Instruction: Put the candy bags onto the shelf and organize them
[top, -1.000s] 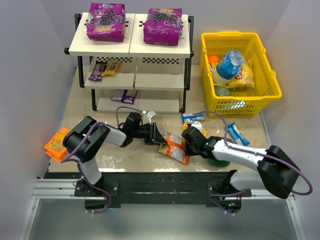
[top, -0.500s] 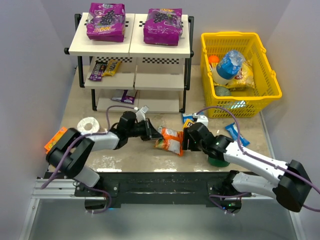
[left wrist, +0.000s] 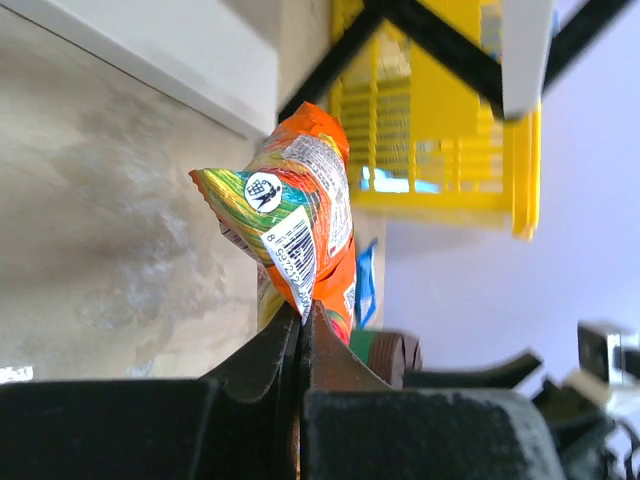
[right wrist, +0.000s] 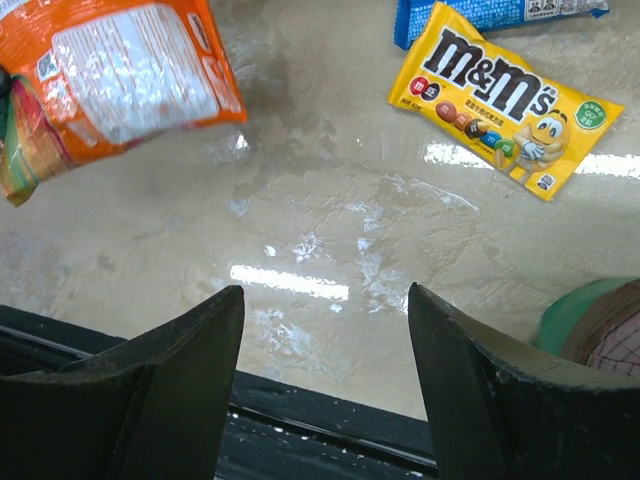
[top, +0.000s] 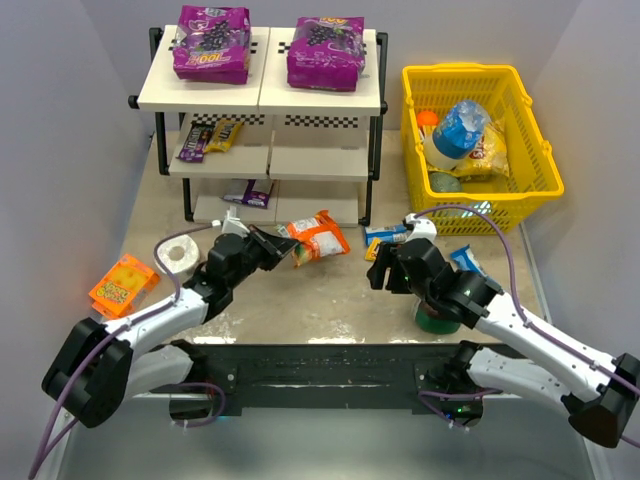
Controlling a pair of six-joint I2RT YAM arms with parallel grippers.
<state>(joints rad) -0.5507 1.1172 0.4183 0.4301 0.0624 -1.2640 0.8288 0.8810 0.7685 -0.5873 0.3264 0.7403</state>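
**A:** Candy bag (top: 313,238), the orange one, held aloft just in front of the shelf (top: 262,92). The left gripper (top: 280,246) has it, jaws clamped tight on its edge.

**B:** And the right gripper (right wrist: 325,300)?

**A:** Spread wide, nothing in it. It's further out from the shelf, above a yellow packet (right wrist: 503,95).
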